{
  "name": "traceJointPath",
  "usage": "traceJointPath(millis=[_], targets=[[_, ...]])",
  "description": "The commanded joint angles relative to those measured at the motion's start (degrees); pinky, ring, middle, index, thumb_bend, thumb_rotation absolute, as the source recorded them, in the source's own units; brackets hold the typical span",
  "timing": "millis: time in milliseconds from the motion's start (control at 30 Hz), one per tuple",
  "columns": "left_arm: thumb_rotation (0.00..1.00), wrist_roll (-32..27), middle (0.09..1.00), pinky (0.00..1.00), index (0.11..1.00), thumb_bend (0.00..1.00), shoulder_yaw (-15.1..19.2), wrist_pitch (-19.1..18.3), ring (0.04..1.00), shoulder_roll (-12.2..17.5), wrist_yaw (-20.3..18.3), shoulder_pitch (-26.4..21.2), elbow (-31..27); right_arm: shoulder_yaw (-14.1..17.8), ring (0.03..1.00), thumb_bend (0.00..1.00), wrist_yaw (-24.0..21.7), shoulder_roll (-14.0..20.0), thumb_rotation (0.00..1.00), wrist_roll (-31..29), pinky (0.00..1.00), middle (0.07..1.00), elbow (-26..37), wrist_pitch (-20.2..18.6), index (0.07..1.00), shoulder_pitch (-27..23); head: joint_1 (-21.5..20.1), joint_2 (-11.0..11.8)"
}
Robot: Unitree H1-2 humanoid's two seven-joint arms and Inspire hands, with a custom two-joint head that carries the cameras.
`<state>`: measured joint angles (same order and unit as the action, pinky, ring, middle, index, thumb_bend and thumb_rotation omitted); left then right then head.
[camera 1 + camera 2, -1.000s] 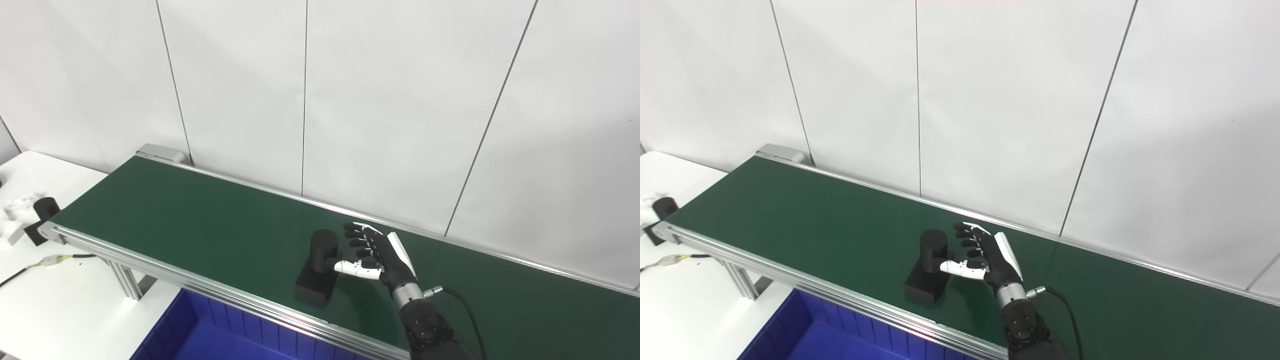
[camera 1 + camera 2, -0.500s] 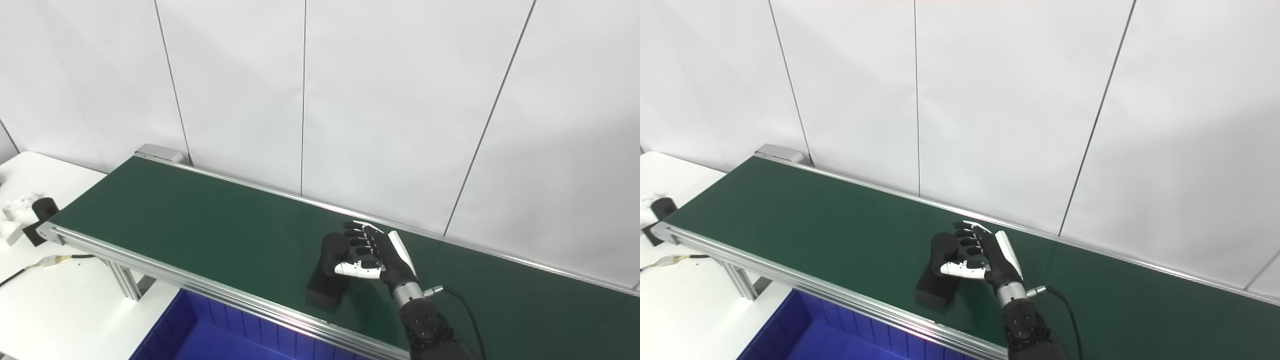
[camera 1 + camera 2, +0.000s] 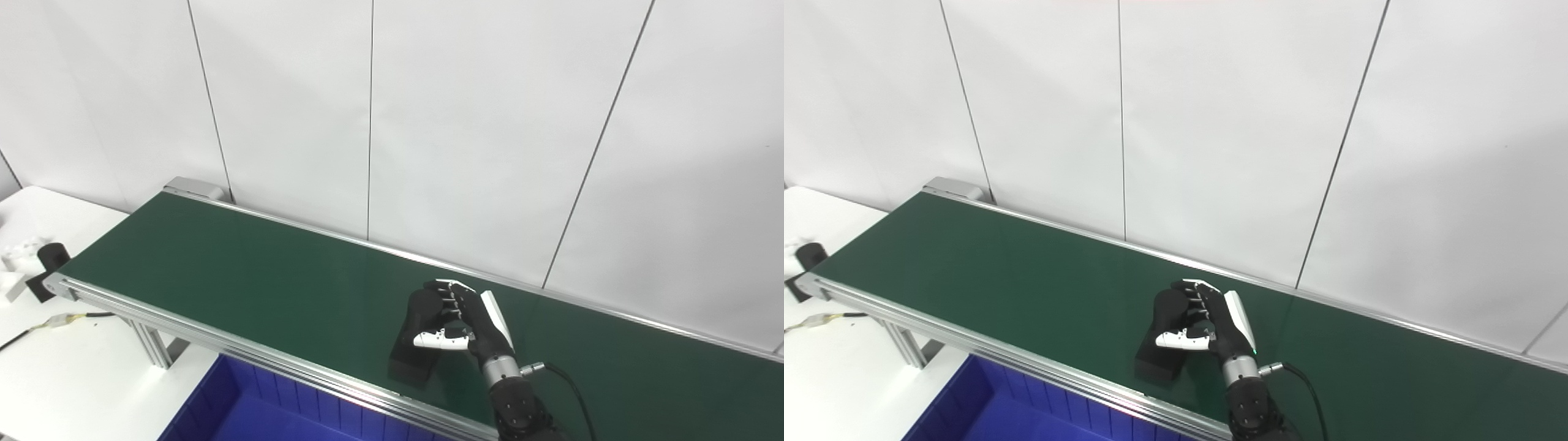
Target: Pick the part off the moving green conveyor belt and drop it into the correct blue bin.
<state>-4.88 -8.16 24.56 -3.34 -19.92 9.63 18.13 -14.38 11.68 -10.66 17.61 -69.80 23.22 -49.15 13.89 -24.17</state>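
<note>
Here, right hand [image 3: 460, 321] clasps black part [image 3: 416, 343] on green belt [image 3: 245, 282]; no legible writing.

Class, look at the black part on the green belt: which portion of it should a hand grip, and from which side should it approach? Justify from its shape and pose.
Grip the upright round post of the black part, not its flat rectangular base. The post stands clear above the conveyor belt, so fingers and thumb can wrap it. Come from the part's right side, as the right hand does here, already closed around it.
</note>
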Motion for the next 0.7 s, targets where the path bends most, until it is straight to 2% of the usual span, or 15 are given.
traceJointPath(millis=[0, 167, 667], targets=[[0.15, -1.1, 0.729, 0.69, 0.737, 1.0, -0.1, 2.4, 0.699, -0.4, -0.3, 0.1, -2.1, 0.1, 0.45, 0.52, 2.4, -1.5, 0.0, 0.0, 0.4, 0.523, 1.1, 3.4, 0.55, -1.8, -0.1, 0.0], [0.16, -1.6, 0.729, 0.7, 0.739, 1.0, -0.2, 2.4, 0.699, 0.0, -0.4, 0.3, -2.4, -0.1, 0.451, 0.5, 4.0, -1.5, 0.0, -0.1, 0.39, 0.509, 1.2, 3.6, 0.514, -1.6, -0.4, -0.2], [0.17, -3.4, 0.718, 0.7, 0.73, 1.0, -0.2, 2.3, 0.7, 0.8, -0.9, 0.2, -2.6, 0.1, 0.455, 0.5, 5.1, -1.5, 0.0, -0.5, 0.37, 0.523, 2.2, 3.6, 0.508, -1.3, -1.1, -0.4]])
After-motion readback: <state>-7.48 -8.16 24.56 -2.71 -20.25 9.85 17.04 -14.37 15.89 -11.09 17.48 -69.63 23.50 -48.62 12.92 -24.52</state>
